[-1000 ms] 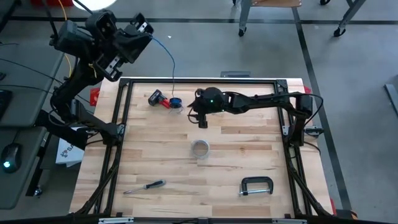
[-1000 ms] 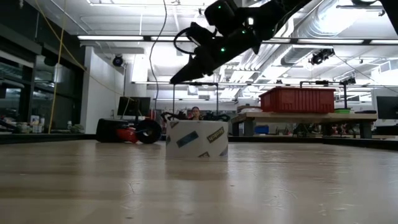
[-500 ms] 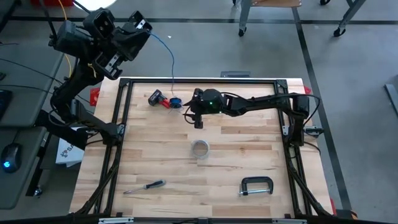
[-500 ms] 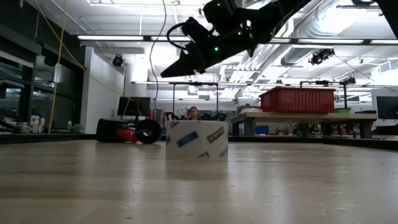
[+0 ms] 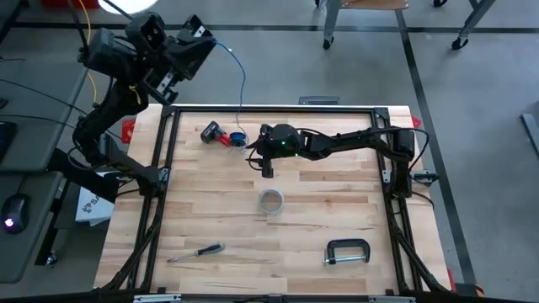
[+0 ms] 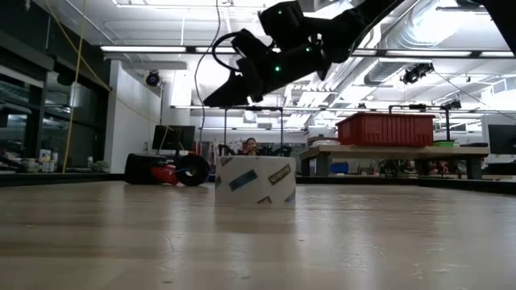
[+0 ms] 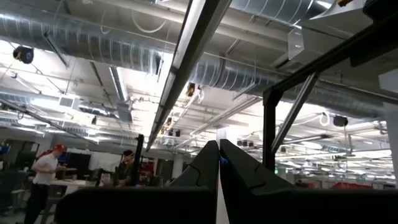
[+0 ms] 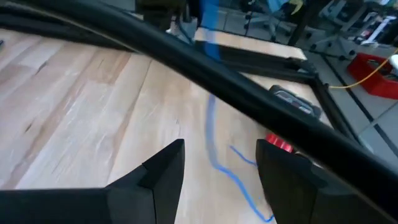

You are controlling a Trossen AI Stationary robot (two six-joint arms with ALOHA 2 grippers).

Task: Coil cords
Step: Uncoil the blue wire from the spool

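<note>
High view: thin blue cord [image 5: 240,84] hangs from raised left jaws.

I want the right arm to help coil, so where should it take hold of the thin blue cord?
Grip the thin blue cord low on its hanging run, just above the table, coming from the right. The shut left pincer holds it up, and the open right pincer is already beside it.
</note>
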